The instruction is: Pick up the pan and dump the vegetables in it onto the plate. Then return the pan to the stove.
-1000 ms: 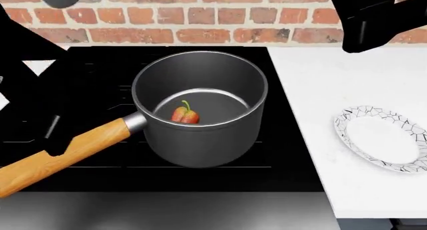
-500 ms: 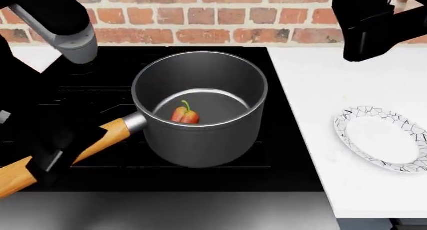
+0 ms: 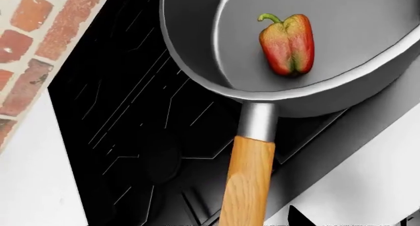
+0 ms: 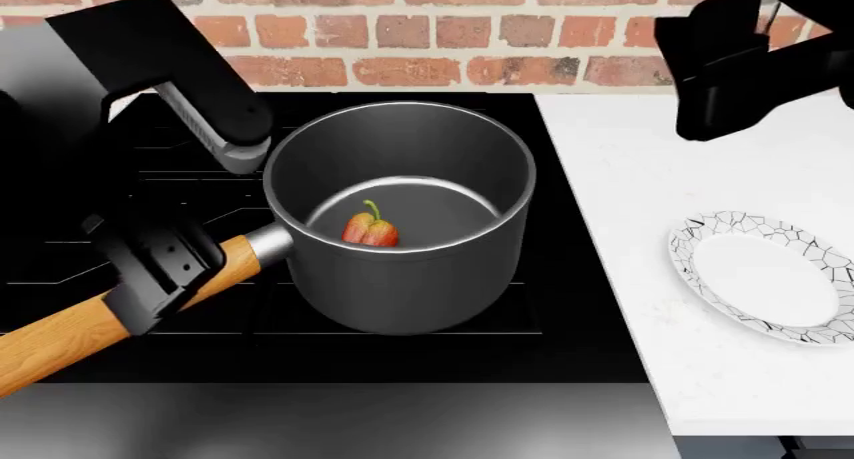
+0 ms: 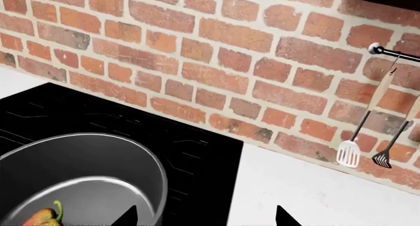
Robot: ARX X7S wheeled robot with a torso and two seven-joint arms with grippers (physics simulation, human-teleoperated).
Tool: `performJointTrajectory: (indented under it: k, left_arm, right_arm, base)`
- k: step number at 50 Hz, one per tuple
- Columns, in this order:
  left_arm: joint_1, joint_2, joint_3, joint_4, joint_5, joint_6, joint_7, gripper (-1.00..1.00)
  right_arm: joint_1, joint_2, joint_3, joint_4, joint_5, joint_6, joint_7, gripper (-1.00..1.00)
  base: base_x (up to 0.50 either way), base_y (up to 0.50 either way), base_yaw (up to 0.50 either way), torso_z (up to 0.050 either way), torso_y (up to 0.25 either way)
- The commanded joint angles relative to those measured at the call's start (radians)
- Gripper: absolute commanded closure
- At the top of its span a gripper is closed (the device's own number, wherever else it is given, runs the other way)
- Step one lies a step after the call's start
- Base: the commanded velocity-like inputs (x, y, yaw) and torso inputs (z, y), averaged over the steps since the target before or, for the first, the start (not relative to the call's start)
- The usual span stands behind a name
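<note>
One pepper [image 4: 370, 227] inside pan [image 4: 400, 219] on stove [image 4: 561, 309]; plate [image 4: 767, 276] at pan's 3 o'clock. Left gripper [image 4: 160, 269] over wooden handle [image 4: 80, 334], clamp state unclear; right gripper [image 4: 727, 74] aloft, jaws spread. Risk: grip near handle base, heavy pan may twist, spilling pepper short of plate.

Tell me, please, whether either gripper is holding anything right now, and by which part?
Cannot be told: the left gripper sits at the grey metal saucepan's orange-brown wooden handle; closure unseen. The right gripper holds nothing.
</note>
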Motion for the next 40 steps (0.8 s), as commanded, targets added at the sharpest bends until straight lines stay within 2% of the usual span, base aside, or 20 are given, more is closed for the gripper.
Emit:
performJointTrajectory:
  k: [1, 6, 9, 16, 18, 20, 27, 34, 40]
  left_arm:
    - [0.0, -0.012, 0.029, 0.072, 0.332, 0.0, 0.327, -1.0]
    - [0.0, -0.024, -0.002, 0.073, 0.306, 0.0, 0.359, -1.0]
    - [0.0, -0.031, -0.021, 0.108, 0.382, 0.0, 0.463, -1.0]
    - [0.0, -0.001, -0.041, 0.174, 0.982, 0.0, 1.04, -1.0]
    - [0.0, 0.019, -0.044, 0.176, 1.104, 0.0, 1.154, -1.0]
    - [0.0, 0.039, -0.042, 0.168, 1.156, 0.0, 1.2, -1.0]
    - [0.0, 0.068, -0.028, 0.209, 1.261, 0.0, 1.318, -1.0]
    - [0.0, 0.069, -0.02, 0.182, 0.993, 0.0, 1.16, -1.0]
    - [0.0, 0.068, -0.031, 0.194, 0.966, 0.0, 1.182, -1.0]
  right_arm:
    - [0.009, -0.008, -0.025, 0.004, -0.001, -0.004, 0.0, -1.0]
    - [0.015, -0.009, -0.034, 0.009, -0.002, -0.004, -0.001, -1.0]
    - [0.017, -0.006, -0.041, 0.014, -0.001, -0.004, 0.0, -1.0]
    - [0.032, -0.012, -0.06, 0.024, 0.001, -0.005, 0.004, -1.0]
    - [0.025, -0.006, -0.056, 0.022, -0.003, -0.006, -0.002, -1.0]
    - [0.018, 0.0, -0.051, 0.019, -0.007, -0.006, -0.009, -1.0]
    - [0.001, 0.013, -0.044, 0.012, -0.019, -0.01, -0.023, -1.0]
    - [0.001, 0.011, -0.052, 0.017, -0.025, -0.012, -0.028, -1.0]
    - [-0.004, 0.008, -0.055, 0.022, -0.042, -0.009, -0.041, -1.0]
  base:
    - [0.0, 0.0, 0.0, 0.0, 0.0]
    - [0.0, 0.0, 0.0, 0.0, 0.0]
    - [0.0, 0.0, 0.0, 0.0, 0.0]
    - [0.0, 0.0, 0.0, 0.0, 0.0]
    - [0.0, 0.0, 0.0, 0.0, 0.0]
    - [0.0, 0.0, 0.0, 0.0, 0.0]
    - [0.0, 0.0, 0.0, 0.0, 0.0]
    - [0.0, 0.0, 0.0, 0.0, 0.0]
    - [0.0, 0.0, 0.0, 0.0, 0.0]
